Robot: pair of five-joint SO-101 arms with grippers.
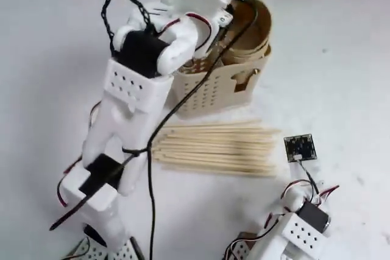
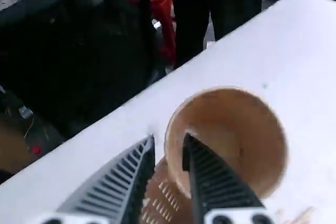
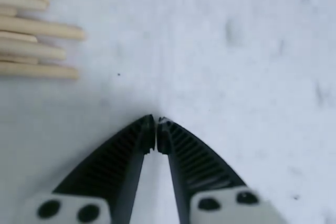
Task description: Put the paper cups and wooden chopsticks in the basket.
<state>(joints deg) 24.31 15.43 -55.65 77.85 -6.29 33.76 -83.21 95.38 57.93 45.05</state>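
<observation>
A cream perforated basket (image 1: 213, 92) stands at the back middle of the white table, with stacked brown paper cups (image 1: 253, 28) leaning in it. My left gripper (image 2: 168, 142) hangs over the basket. It is open a little, with one finger inside the top cup (image 2: 236, 145) and the other outside its rim. A pile of wooden chopsticks (image 1: 219, 147) lies flat on the table in front of the basket. My right gripper (image 3: 156, 120) is shut with nothing in it, low over bare table just off the chopstick ends (image 3: 37, 51).
The left arm (image 1: 131, 108) stretches from the front left up to the basket, and its black cable (image 1: 149, 168) hangs beside the chopsticks. The right arm (image 1: 304, 217) sits at the front right. Past the table's back edge are dark clutter and a red object (image 2: 160, 3).
</observation>
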